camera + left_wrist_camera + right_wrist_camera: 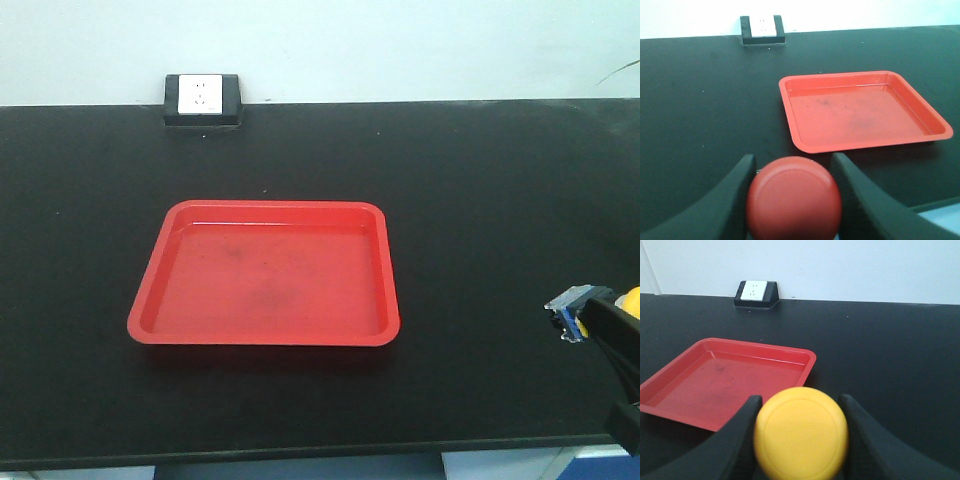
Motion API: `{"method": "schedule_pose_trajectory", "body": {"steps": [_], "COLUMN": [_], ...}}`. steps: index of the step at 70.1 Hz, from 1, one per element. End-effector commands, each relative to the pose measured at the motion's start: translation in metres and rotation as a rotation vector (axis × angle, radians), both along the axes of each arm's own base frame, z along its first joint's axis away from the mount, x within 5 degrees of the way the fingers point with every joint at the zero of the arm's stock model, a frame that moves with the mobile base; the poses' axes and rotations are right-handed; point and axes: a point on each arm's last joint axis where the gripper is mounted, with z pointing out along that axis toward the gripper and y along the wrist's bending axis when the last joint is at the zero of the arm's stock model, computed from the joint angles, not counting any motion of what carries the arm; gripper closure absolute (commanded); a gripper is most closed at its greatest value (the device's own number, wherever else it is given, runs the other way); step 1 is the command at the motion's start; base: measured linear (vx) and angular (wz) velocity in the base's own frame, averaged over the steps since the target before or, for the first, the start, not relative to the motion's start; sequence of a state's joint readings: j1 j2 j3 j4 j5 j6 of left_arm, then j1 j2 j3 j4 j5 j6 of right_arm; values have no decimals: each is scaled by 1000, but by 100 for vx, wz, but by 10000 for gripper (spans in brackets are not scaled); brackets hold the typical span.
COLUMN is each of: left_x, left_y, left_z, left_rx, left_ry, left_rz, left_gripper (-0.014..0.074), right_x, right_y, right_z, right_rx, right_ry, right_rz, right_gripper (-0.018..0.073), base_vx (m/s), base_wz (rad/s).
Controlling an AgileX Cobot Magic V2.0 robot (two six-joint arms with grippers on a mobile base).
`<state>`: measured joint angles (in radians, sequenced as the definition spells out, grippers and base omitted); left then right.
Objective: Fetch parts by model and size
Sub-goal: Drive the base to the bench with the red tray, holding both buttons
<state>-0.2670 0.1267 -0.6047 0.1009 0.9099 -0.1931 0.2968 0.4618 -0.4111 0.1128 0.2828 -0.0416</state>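
Pincers both clamped. Left pincer [792,162] is closed on red-capped switch [794,199], with black fingers [730,200] touching the round cap on either side. Cap faces the wrist camera and hides the rest of that switch. Right pincer [801,401] grips yellow-capped switch [801,439] the same way, one finger against each side of the cap.

Front view shows only the right pincer, at the right edge of frame over the near part of the bench [500,200]. There the yellow switch is turned sideways, its bluish square base pointing left and the yellow cap on the far side of the black finger. Cannot tell how high it is off the bench.

Red tray [265,338] sits flat mid-bench, dark smudges on its floor. Both switches are outside it and well apart from it: tray is ahead-right in the left wrist view, ahead-left in the right wrist view. Socket block [202,98] sits at the far bench edge against the white wall [420,45].
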Motion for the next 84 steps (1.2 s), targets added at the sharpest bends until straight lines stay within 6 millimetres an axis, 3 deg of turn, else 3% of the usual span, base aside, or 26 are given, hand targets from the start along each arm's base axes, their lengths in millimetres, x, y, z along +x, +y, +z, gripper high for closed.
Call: {"method": "schedule_pose_trajectory", "body": {"steps": [1, 84], "left_x": [4, 4], "left_y": [-2, -2], "left_z": [13, 12], "left_rx": [-18, -17], "left_ry": [-78, -74], "left_rz": [-11, -11], "left_gripper": [603, 603], "right_x": [2, 3], "right_y": [0, 0], "right_z": [17, 16], "right_rx": [20, 18], "right_ry": [-107, -98], "right_rz": [-10, -10], "right_gripper": [569, 569], "base_vx": [13, 4], "base_wz": [1, 2]}}
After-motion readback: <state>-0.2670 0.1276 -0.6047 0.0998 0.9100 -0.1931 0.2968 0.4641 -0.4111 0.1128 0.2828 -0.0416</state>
